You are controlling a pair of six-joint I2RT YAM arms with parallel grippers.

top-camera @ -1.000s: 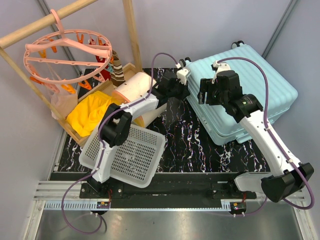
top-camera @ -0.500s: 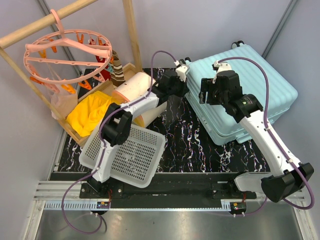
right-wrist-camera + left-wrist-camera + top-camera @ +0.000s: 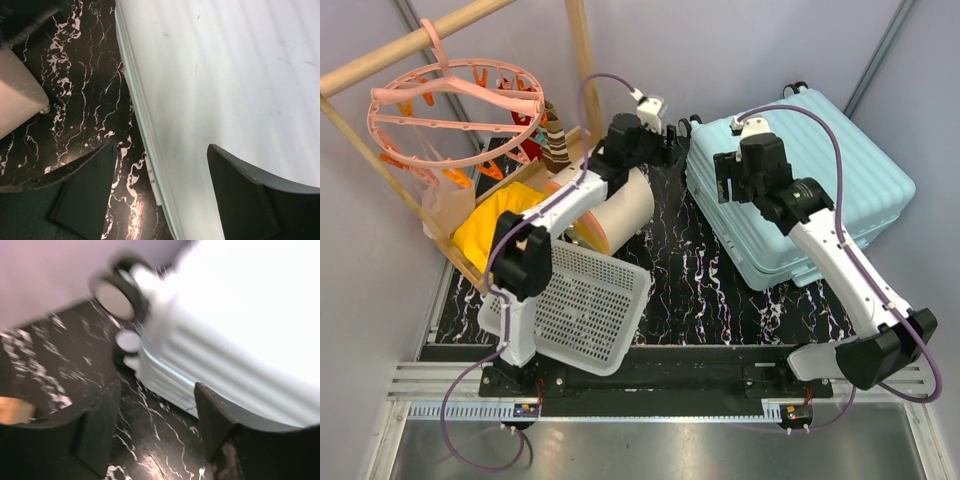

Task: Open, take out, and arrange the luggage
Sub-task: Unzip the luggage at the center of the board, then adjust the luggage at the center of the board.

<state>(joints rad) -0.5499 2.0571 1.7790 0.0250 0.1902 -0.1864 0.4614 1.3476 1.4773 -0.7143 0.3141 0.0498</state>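
Note:
The luggage [image 3: 810,185], a pale mint-blue ribbed suitcase, lies flat and closed on the right of the black marbled table. My right gripper [image 3: 722,187] hangs open over its left edge. In the right wrist view the luggage's rim [image 3: 150,150] runs between the spread fingers of the right gripper [image 3: 160,192], with nothing gripped. My left gripper [image 3: 665,152] is at the back, left of the luggage's wheeled corner. In the blurred left wrist view the left gripper [image 3: 157,425] is open and empty, facing the ribbed luggage side [image 3: 220,365] and a wheel [image 3: 115,294].
A cream-and-orange cylinder [image 3: 615,212] lies under the left arm. A white perforated basket [image 3: 575,310] sits at the front left. Behind it are a yellow cloth [image 3: 500,228], a wooden frame [image 3: 582,60] and a pink peg hanger [image 3: 450,100].
My left gripper has drawn back from the suitcase's left corner, up and to the left, and opened. The right gripper shifted slightly left and widened a little.

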